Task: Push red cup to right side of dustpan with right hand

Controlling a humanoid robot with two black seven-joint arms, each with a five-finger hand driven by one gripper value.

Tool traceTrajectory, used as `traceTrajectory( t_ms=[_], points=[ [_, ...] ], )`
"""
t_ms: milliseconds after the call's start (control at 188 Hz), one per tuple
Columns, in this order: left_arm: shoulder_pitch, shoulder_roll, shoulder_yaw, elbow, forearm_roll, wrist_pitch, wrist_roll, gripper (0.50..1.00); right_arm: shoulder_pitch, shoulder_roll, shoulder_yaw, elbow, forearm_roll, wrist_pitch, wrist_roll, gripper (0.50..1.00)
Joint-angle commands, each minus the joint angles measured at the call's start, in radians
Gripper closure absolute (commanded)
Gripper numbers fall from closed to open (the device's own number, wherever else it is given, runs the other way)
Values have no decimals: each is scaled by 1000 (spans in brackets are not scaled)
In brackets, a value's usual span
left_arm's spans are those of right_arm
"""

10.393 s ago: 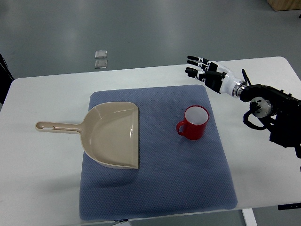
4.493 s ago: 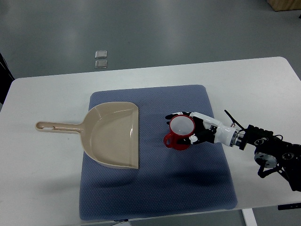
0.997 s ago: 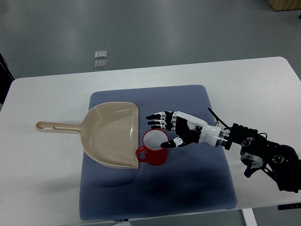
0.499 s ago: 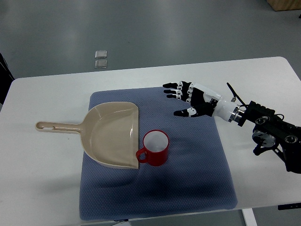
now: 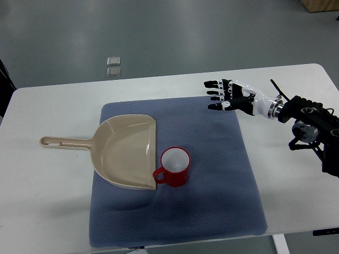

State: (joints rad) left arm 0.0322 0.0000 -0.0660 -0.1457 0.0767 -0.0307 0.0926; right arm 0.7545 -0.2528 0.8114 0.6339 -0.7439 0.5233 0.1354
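Red cup: the glossy red ceramic cup [image 5: 174, 166] stands upright, mouth up, well below and to the left of the hand; its handle points left and touches the dustpan's right edge
Dustpan: the beige plastic dustpan [image 5: 126, 151] lies flat on the blue textured mat [image 5: 212, 201]; its long axis runs left to right, handle pointing left
Right hand: the black and white right hand [image 5: 229, 96] hovers over the mat's upper right corner; fingers spread wide, pointing left, holding nothing

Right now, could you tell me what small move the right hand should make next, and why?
Probably just retreat rightward and rest. The red cup already sits at the dustpan's right edge, its handle touching, and the right hand hovers open, clear of both.
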Motion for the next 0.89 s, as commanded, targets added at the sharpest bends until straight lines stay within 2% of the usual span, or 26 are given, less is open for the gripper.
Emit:
traceTrajectory(
  t_ms=[0, 48, 196, 881],
  points=[
    [0, 0, 0, 0, 0, 0, -1, 500, 28, -5, 0, -28, 110, -2, -99, 572],
    [0, 0, 0, 0, 0, 0, 1, 500, 37, 0, 0, -48, 181, -9, -125, 572],
    [0, 0, 0, 0, 0, 0, -1, 500, 54, 6, -12, -88, 296, -14, -131, 572],
    [0, 0, 0, 0, 0, 0, -1, 500, 0, 43, -1, -85, 391, 1, -114, 572]
  ],
)
